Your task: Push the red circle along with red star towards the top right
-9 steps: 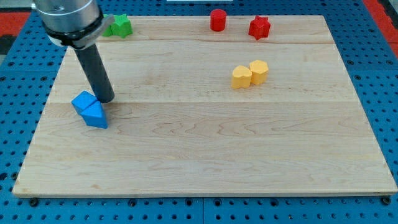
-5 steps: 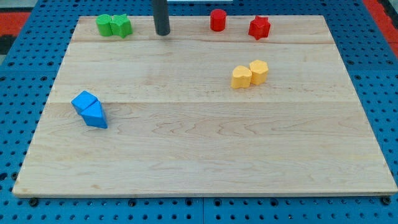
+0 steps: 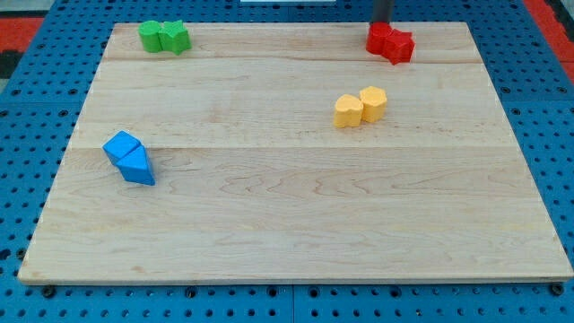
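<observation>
The red circle (image 3: 379, 38) and the red star (image 3: 401, 47) sit pressed together near the view's top edge, right of centre on the wooden board (image 3: 287, 215). The circle is on the left and the star on the right. My dark rod comes down from the top edge, and my tip (image 3: 381, 24) is right at the circle's top side, touching it or nearly so.
Two green blocks (image 3: 164, 37) sit together at the top left. Two yellow blocks (image 3: 360, 106) sit together below the red pair. Two blue blocks (image 3: 130, 159) sit together at the left. The board's top right corner lies just right of the red star.
My tip swept from the blue blocks up to the top edge, then right. It pushed the red circle right into the red star, and both moved right.
</observation>
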Tool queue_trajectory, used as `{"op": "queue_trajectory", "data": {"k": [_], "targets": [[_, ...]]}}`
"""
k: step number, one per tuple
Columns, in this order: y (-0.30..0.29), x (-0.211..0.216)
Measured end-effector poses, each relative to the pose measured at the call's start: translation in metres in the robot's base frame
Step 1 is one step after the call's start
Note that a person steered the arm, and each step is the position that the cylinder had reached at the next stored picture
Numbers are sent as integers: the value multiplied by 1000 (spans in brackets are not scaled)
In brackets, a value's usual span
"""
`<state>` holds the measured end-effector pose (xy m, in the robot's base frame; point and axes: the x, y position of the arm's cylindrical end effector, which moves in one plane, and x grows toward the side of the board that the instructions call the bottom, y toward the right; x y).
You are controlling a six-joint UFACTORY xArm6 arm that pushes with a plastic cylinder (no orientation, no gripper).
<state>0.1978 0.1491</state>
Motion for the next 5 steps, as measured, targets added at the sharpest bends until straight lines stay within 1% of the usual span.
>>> {"op": "queue_trajectory", "data": {"k": [1,3,4,5], "targets": [[1,8],[22,22],[67,46],[75,76]]}}
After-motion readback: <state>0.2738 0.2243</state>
